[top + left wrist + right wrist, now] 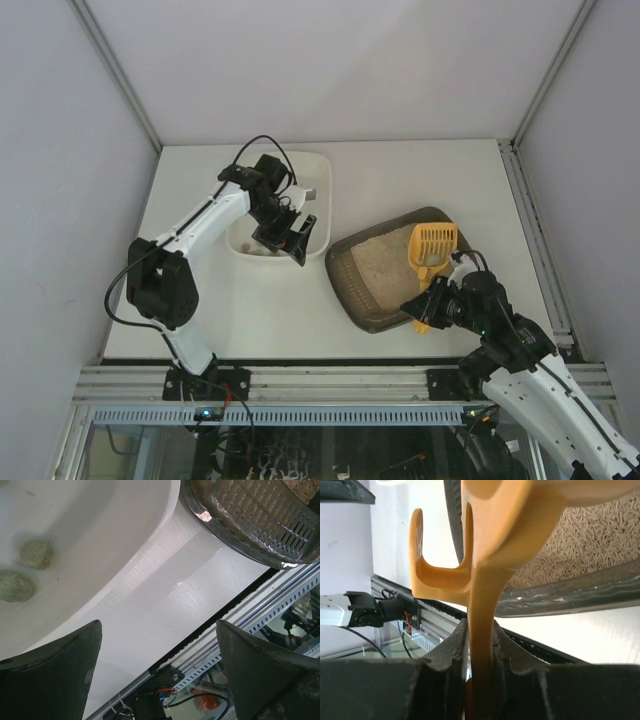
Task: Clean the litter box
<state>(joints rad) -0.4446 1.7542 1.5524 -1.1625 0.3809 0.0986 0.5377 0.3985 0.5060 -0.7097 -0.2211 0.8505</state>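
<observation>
The litter box (pixel 362 308), a dark brown tray with beige litter (pixel 384 262), lies right of centre. A yellow slotted scoop (pixel 432 248) has its head over the box's far right part. My right gripper (pixel 428 306) is shut on the scoop's handle at the box's near rim. In the right wrist view the handle (pixel 484 595) runs up from between the fingers (pixel 455 650), with the litter (pixel 600 535) behind. My left gripper (pixel 290 240) hangs open and empty over the near edge of the white tub (pixel 318 170). Its fingers (pixel 60 670) stand wide apart.
Two grey-green clumps (pixel 36 554) lie in the white tub (pixel 110 530). The litter box's rim (pixel 240 535) sits close to the tub's right. The table's near edge and aluminium rail (pixel 330 380) run in front. White walls enclose the table on three sides.
</observation>
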